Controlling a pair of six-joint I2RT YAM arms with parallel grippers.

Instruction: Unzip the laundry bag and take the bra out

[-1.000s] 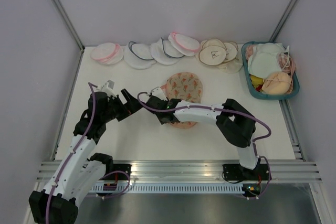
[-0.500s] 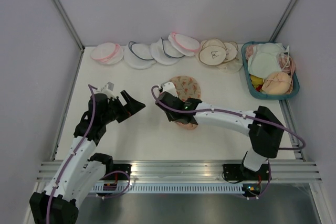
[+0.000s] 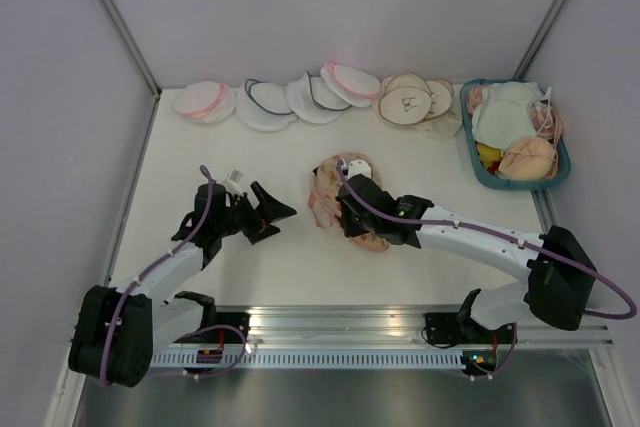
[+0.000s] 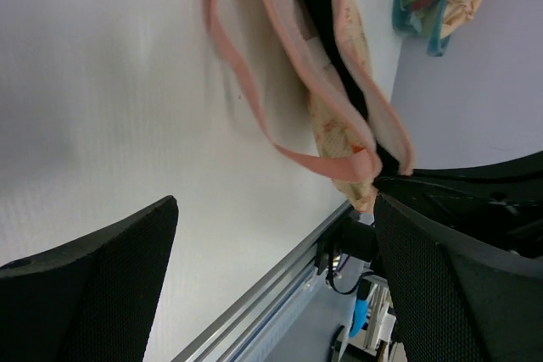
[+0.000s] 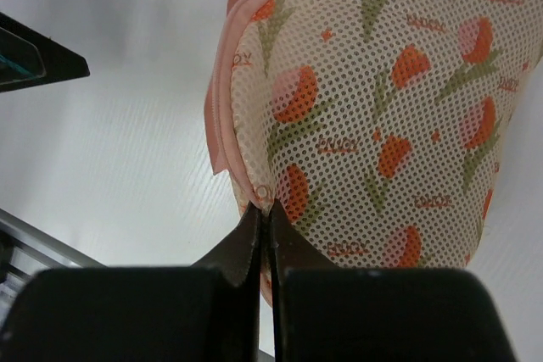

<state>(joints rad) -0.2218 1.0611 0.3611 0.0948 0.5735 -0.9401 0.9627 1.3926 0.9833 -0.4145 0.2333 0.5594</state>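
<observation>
**Top view.** The bag (image 3: 335,185) is being held bunched and partly lifted near the middle of the table (image 3: 280,262) by the right end effector (image 3: 352,215). The left end effector (image 3: 272,207) is being pointed at the bag from the left, apart from it. The grip itself is being hidden here by the right arm.

**Right wrist view.** The grip is being shown plainly. The right end effector (image 5: 265,219) is being pressed closed on the pink-trimmed edge of the bag (image 5: 382,99), whose printed outer face is being turned to the camera. Nothing of the inside is being shown.

**Left wrist view.** The left end effector (image 4: 276,209) is being shown wide open, with nothing between its fingers. Only here are the edges of the bag (image 4: 339,137) being shown parted. The bra (image 4: 321,14) is being shown as a black strip lying between the two halves, inside the bag. A loose loop of pink trim is being shown trailing over the table (image 4: 110,108).
</observation>
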